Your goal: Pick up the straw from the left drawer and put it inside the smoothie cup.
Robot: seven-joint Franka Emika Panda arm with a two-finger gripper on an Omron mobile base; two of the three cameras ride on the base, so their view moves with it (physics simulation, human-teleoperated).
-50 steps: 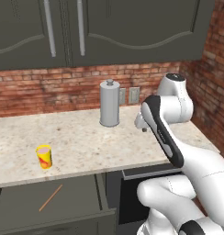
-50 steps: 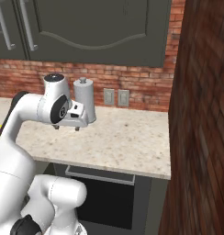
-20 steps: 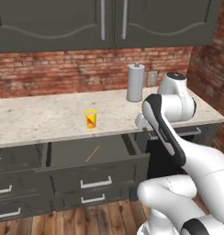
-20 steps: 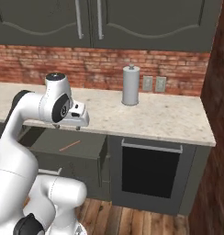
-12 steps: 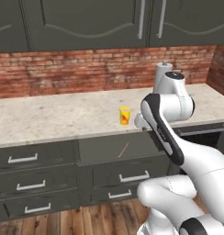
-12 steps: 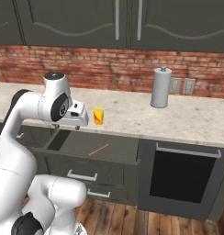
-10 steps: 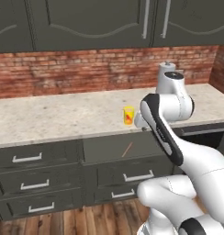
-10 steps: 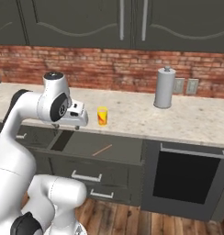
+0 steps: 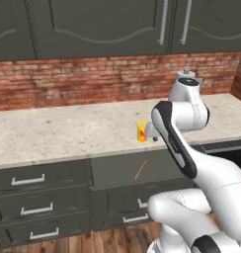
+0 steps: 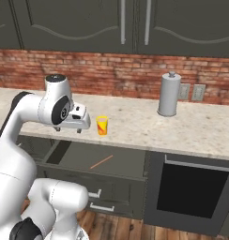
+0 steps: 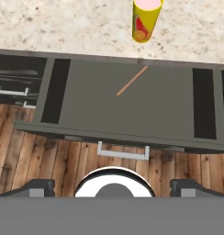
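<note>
Fingers: two dark tips (image 11: 38,185) at the bottom corners of the hand view, set wide apart, nothing between them. Gripper (image 10: 68,129) held level well above counter height, above the open drawer's left part, pointing down.

Counter (image 10: 135,124): pale speckled stone slab, beyond and well below the fingers; brick wall behind.

Left drawer (image 11: 86,110): wide, shallow, dark grey, pulled fully out, directly below and ahead of the fingers. Floor flat and bare apart from one item.

Grey canister (image 10: 168,94): tall cylinder standing on the counter, well apart from the fingers, toward the far right in the right base view. No part in the step.

Smoothie cup (image 11: 146,19): small, yellow with red markings, pinkish top, upright on the counter just past the drawer's back edge, ahead of the fingers and slightly to one side.

Straw (image 11: 132,80): thin orange-brown stick lying flat on the drawer floor, diagonal, upper end pointing toward the cup, between the fingers and the cup, well below them.

Step in hand, by judgement: approach for pickup, nothing grasped yet. Advice: centre over the straw's middle, roll the wrist so the jaws close across the diagonal and not along it, descend straight, stop just short of the drawer floor, close gently on so thin a piece. Risk: straw rolling or skidding aside if one tip touches first.
</note>
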